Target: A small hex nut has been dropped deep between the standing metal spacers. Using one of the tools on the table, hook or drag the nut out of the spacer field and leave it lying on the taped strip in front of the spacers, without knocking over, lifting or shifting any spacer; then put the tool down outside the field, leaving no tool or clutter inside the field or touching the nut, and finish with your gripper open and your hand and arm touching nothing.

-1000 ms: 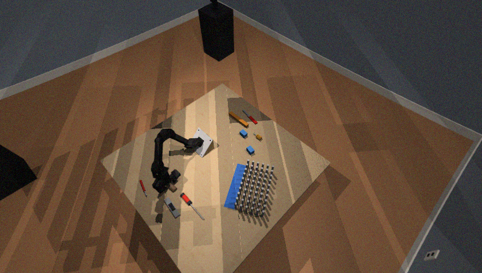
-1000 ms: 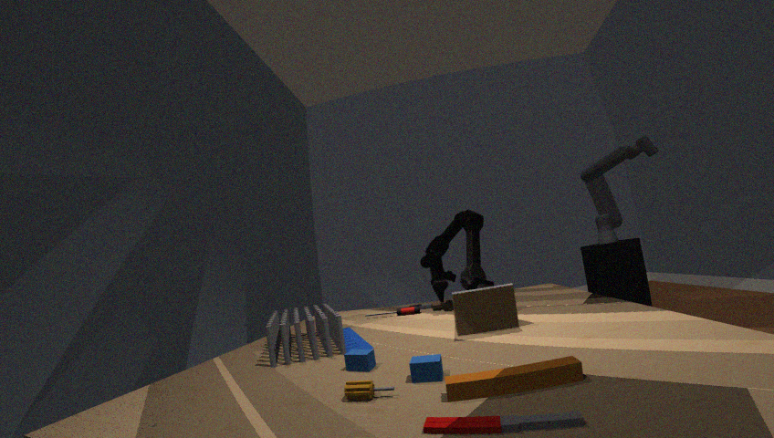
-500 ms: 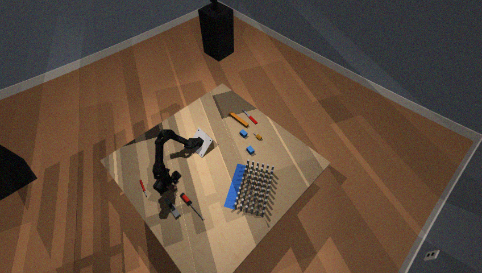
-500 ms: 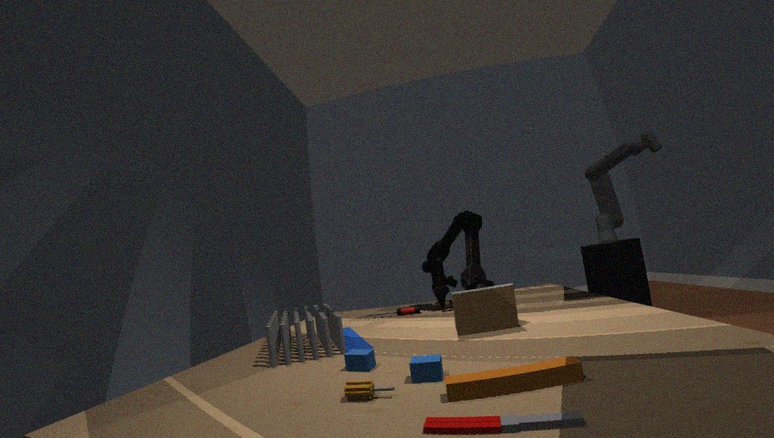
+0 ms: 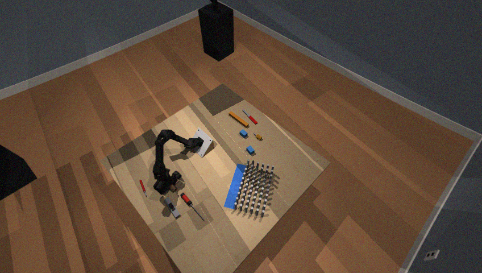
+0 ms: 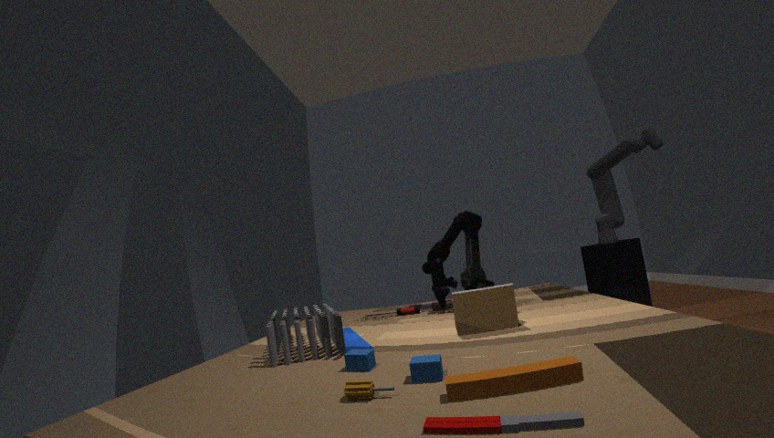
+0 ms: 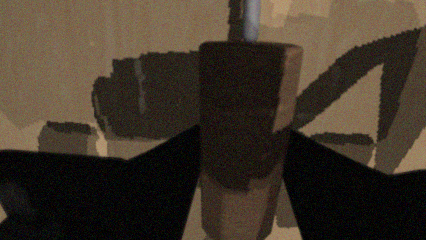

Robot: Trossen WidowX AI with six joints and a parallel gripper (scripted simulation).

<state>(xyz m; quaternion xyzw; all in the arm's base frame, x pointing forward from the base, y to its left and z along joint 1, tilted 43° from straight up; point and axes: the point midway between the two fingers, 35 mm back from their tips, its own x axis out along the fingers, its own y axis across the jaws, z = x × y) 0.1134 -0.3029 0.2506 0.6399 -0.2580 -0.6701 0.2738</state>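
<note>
My gripper is low over the table and shut on a brown hex-handled tool. Its thin metal shaft points away from me. The field of standing grey spacers is to the right in the top view, well apart from the gripper. The blue taped strip lies along its near side. The hex nut is hidden among the spacers.
A red-handled screwdriver, a grey tool and a small red tool lie near the gripper. A tilted white board stands by the arm. An orange bar, a red-and-grey tool, two blue blocks and a yellow screwdriver lie beyond.
</note>
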